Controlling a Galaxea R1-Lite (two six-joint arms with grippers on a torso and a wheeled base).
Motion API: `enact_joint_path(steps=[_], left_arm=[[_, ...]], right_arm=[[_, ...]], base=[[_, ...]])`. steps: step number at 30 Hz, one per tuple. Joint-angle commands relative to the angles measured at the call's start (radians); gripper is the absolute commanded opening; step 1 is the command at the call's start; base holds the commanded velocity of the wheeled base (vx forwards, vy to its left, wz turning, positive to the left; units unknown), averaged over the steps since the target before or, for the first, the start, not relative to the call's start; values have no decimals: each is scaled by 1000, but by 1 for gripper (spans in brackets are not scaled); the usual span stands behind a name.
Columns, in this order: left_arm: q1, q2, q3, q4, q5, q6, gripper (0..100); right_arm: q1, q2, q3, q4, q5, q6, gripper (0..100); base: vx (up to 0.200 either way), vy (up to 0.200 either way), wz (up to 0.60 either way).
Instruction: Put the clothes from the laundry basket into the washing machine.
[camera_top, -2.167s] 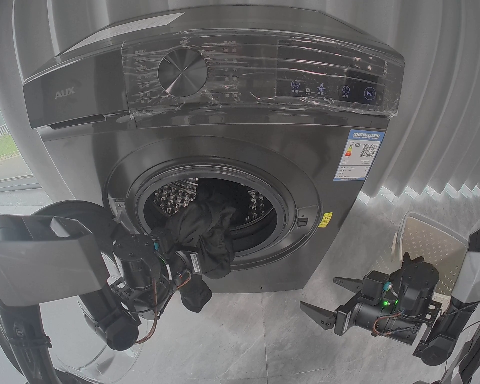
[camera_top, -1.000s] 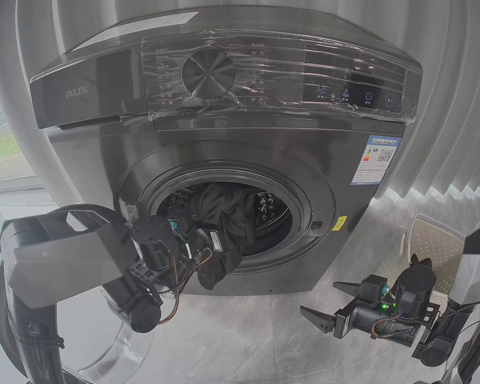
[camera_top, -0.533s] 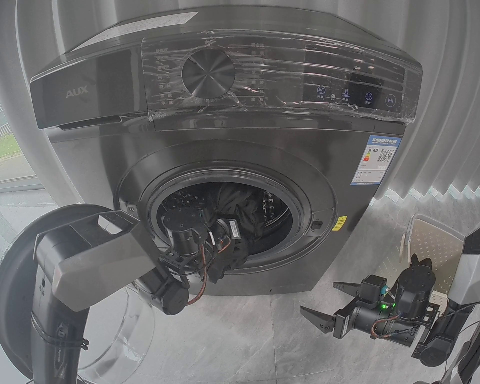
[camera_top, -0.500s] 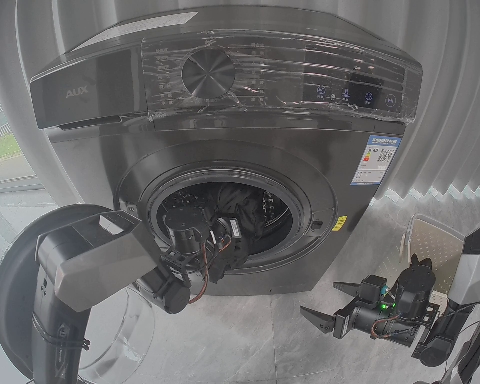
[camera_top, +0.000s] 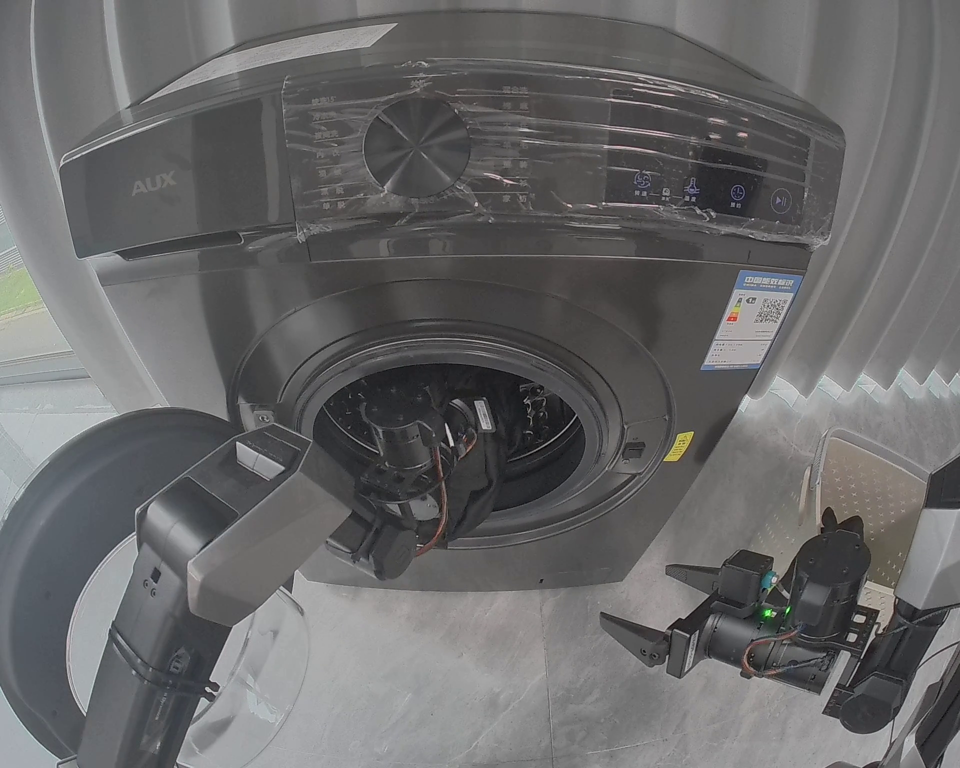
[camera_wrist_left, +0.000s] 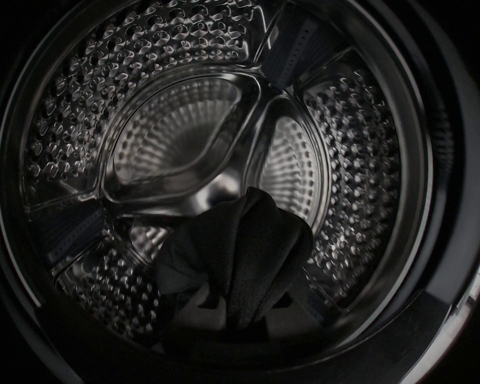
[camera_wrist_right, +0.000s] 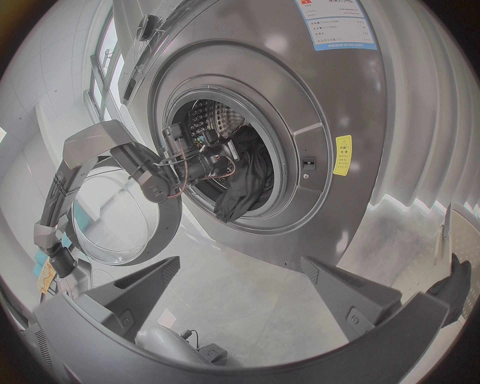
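Left gripper (camera_top: 478, 430), inside the perforated steel drum (camera_wrist_left: 175, 125), is clamped on a bunched black garment (camera_wrist_left: 240, 250) whose tail drapes over the door rim (camera_wrist_right: 282, 170) of the grey washing machine (camera_top: 480, 290); push deeper before letting go. Right gripper (camera_top: 640, 597) hangs spread beside the white laundry basket (camera_top: 870, 490).

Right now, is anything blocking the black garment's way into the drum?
Nothing visible does. The door is swung open, and the drum lies open beyond the black garment, whose tail hangs over the lower rim.
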Motion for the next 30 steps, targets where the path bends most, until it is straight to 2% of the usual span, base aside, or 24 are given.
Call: enact_joint_path(steps=[1,5,17,18,24,30], left_arm=[[56,172,-323,81,33,31,0],[64,184,-395,114,41,31,0],[68,176,-386,122,39,36,0],[68,178,-383,121,39,36,100],[59,173,-364,111,41,34,100],[19,41,-113,147,41,37,100]], right_arm=[[-1,2,0,0,1,0,100],[-3,2,0,0,1,0,100],[-1,2,0,0,1,0,100],[-1,2,0,0,1,0,100],[-1,2,2,0,1,0,100],[-3,0,2,0,1,-2,100]], base=[[0,0,0],[0,0,0],[0,0,0],[0,0,0],[0,0,0],[0,0,0]])
